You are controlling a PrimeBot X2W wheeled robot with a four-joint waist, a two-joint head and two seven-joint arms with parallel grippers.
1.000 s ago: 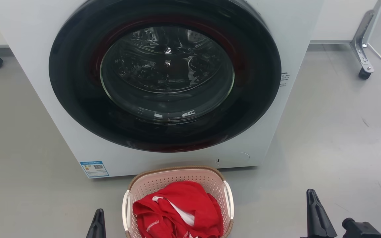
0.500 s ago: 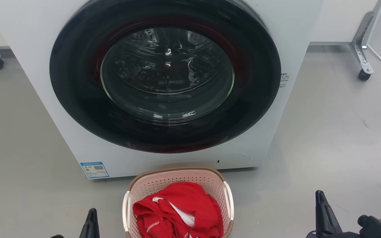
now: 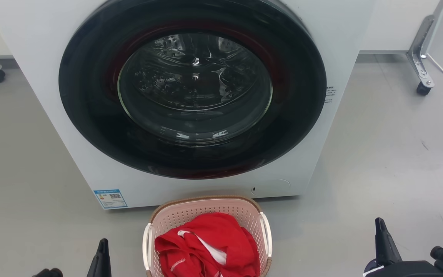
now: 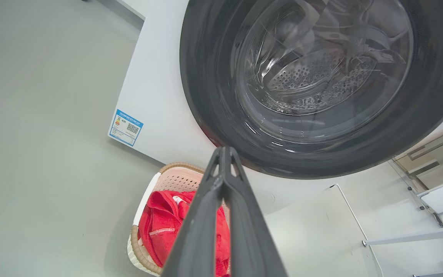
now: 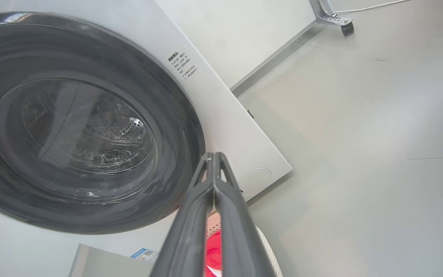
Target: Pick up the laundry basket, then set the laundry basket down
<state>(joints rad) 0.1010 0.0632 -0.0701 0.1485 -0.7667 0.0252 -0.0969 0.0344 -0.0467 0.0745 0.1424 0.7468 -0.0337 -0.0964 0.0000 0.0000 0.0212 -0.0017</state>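
Laundry basket [image 3: 206, 209], holding a red garment [image 3: 206, 246], sat on the floor [image 3: 33, 173] just before the washer [image 3: 340, 38], between the two claws, one white handle [image 3: 145, 246] toward each. Left claw [image 3: 102, 246] stood nearer, right claw [image 3: 379, 227] well apart. Both were pressed together, empty.

Left gripper [image 4: 224, 152], jaws together, before laundry basket [image 4: 176, 180] beside washer [image 4: 156, 96].

A white washer [image 3: 190, 96] stands on smooth grey floor [image 3: 379, 154], wheeled metal leg [image 3: 421, 57] behind.
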